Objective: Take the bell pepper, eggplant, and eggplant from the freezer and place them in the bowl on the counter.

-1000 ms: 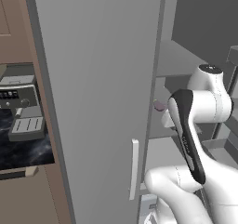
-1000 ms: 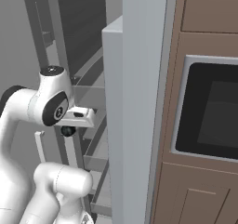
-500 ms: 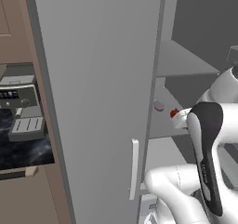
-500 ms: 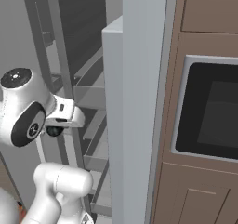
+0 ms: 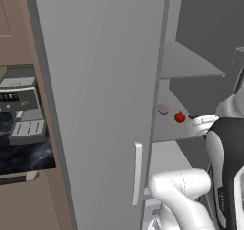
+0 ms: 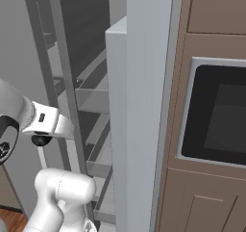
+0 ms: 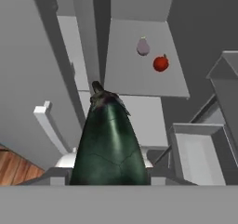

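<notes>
- A dark green-black eggplant (image 7: 110,144) stands lower centre of the hand view, stem pointing up; the gripper is clamped on its thick lower body
- Glossy skin looks slippery, the flesh firm but bruisable; I judge a grip across the widest part safest
- A red bell pepper (image 7: 161,63) and a pale small eggplant (image 7: 143,46) lie on the freezer shelf (image 7: 139,79), upper centre

freezer door (image 5: 100,95): smooth matt grey, like painted metal
dark eggplant (image 7: 110,146): glossy dark green-black skin, faint sheen
red bell pepper (image 7: 161,63): shiny
counter (image 5: 24,152), left of the freezer door: polished black stone, white marbling
floor (image 7: 16,167): wood planks
</notes>
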Tool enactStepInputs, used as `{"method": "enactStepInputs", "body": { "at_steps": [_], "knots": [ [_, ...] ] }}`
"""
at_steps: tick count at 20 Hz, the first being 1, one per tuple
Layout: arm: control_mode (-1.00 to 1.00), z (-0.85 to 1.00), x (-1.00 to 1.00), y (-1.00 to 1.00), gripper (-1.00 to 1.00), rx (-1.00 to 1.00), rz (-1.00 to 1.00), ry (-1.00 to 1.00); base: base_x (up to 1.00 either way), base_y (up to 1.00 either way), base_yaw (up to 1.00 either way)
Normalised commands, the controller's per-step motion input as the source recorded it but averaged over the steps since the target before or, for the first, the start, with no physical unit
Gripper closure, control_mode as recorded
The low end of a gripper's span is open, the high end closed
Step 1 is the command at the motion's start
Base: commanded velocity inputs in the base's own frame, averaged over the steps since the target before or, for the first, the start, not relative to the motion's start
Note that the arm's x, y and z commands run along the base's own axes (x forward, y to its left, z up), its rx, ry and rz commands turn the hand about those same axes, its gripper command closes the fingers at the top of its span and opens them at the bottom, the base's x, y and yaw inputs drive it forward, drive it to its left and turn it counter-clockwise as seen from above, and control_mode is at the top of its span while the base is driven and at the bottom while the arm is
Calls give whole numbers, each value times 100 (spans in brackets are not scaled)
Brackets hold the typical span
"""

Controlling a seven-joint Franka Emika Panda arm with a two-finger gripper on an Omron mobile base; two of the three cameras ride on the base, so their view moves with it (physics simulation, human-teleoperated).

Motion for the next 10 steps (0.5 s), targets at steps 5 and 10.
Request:
{"method": "enactStepInputs", "body": {
  "at_steps": [5,10],
  "knots": [
    [100,8,-25,0,100,0,-1,0,-39,25,0],
    [100,0,0,0,100,0,0,0,-56,94,0]
  ]
}}
